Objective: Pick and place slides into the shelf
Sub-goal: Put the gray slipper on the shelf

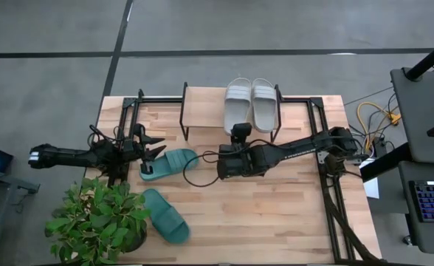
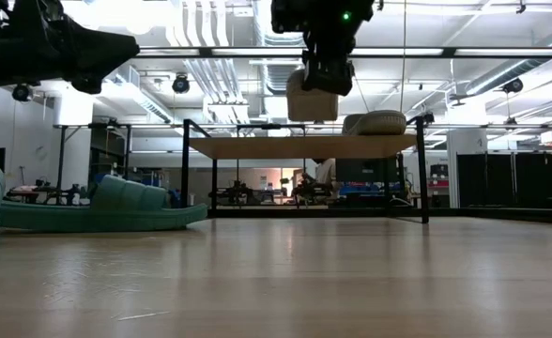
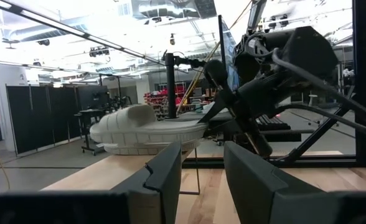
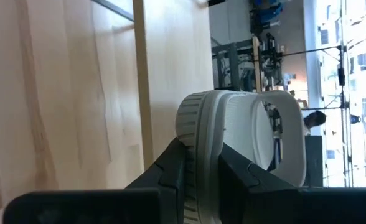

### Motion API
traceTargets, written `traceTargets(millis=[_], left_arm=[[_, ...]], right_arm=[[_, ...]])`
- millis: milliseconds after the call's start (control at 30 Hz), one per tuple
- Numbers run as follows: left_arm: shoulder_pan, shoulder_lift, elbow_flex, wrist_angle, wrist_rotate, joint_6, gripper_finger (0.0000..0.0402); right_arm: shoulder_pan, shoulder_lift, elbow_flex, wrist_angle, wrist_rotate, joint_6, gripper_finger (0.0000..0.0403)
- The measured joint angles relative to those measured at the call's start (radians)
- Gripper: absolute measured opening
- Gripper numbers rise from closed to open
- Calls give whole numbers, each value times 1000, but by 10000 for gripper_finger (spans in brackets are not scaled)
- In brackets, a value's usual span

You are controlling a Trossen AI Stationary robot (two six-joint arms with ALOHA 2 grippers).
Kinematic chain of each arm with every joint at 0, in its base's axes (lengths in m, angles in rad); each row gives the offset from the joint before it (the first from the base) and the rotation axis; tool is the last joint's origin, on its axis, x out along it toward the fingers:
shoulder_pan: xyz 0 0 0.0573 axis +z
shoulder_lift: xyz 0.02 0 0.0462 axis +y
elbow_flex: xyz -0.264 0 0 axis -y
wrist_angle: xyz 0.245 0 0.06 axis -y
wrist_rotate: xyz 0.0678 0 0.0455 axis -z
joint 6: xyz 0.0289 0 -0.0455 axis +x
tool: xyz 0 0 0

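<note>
Grey slide (image 1: pixel 238 103) pinched at heel by right gripper (image 1: pixel 239 131), beside its twin (image 1: pixel 264 103) on shelf (image 1: pixel 204 98). Held above board in low view, likely for setting down. Left gripper (image 1: pixel 156 146) parted, empty, over teal slide (image 1: pixel 168 163).

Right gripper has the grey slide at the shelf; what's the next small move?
Probably lower it and let go: the right gripper pinches the grey slide's heel just above the shelf, beside the other grey slide.

Two grey slides (image 1: pixel 251 103), two teal slides (image 1: pixel 167 163)
</note>
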Motion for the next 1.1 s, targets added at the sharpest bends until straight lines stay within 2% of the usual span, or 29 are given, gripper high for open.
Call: traceTargets(millis=[433, 1100], left_arm=[[0, 0, 0, 0, 0, 0, 107], [0, 0, 0, 0, 0, 0, 107]], right_arm=[[-50, 0, -1, -1, -54, -93, 49], [-54, 0, -6, 1, -60, -154, 49]])
